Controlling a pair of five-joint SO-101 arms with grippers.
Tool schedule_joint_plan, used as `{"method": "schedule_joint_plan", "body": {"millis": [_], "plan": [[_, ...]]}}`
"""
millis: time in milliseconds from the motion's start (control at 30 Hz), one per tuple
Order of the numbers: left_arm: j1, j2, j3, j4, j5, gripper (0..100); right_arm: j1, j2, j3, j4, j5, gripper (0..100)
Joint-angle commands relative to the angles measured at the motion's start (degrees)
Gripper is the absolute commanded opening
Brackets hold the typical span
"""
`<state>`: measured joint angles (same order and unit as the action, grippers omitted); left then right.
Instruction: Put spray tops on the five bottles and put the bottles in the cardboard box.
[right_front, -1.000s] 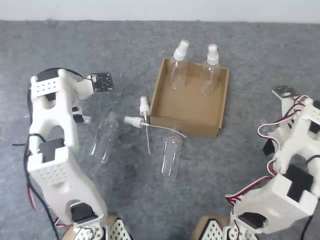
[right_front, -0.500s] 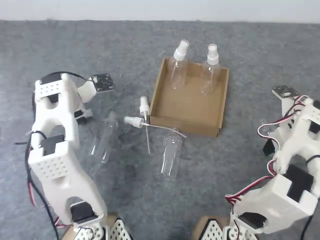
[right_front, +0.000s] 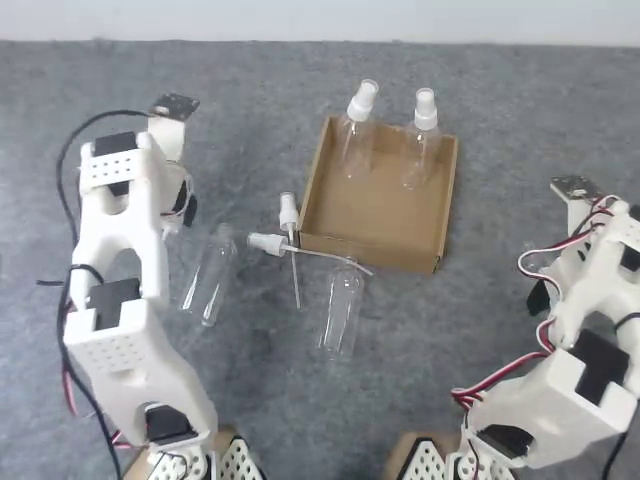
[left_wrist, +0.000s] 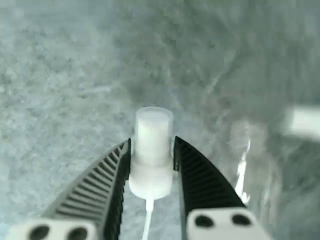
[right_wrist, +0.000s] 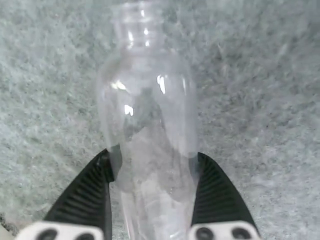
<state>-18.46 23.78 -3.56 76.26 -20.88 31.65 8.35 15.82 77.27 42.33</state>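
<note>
Left arm has swung farther out over the grey carpet (right_front: 480, 100) in the last second. Left gripper (left_wrist: 151, 144) pinches a white plastic spray top (left_wrist: 151, 170), tube trailing back between the fingers. Right gripper (right_wrist: 152, 161) clamps a clear uncapped plastic bottle (right_wrist: 147, 110) by its body. Between the two grippers: two capless bottles (right_front: 207, 275) lying flat, two loose spray tops (right_front: 288, 213), and a brown cardboard box (right_front: 375, 250) holding two capped bottles (right_front: 358, 130).

Nothing legible is showing. No text, label, number or sign is appearing on any bottle (right_wrist: 147, 125), any spray top (left_wrist: 151, 145) or the cardboard box (right_front: 365, 248); all are reading blank.
</note>
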Motion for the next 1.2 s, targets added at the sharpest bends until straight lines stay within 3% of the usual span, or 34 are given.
{"method": "schedule_joint_plan", "body": {"millis": [0, 100, 367, 600, 833, 1167], "plan": [[1.6, -3.2, -0.3, -2.6, 5.9, 6, 0.5, -0.8, -0.4, -0.9, -1.4, 0.7], [2.3, -0.6, -0.4, -2.9, 5.9, 6, 0.6, -0.7, -0.4, -2.0, -1.6, 0.7], [2.5, 5.5, -0.7, -6.9, 6.1, 6, 2.5, -0.7, -0.4, -6.0, -10.5, 2.0], [2.5, 5.7, -0.7, -7.2, 5.7, 6, 2.4, -0.8, -0.4, -6.4, -10.4, 21.6], [2.5, 5.5, -0.9, -7.2, 5.6, 6, 2.3, -0.7, -0.4, -6.4, -6.2, 23.0], [3.1, -6.2, -10.3, 4.5, 7.9, 6, -1.3, -0.8, -8.5, -2.6, -6.9, 23.0]]}}
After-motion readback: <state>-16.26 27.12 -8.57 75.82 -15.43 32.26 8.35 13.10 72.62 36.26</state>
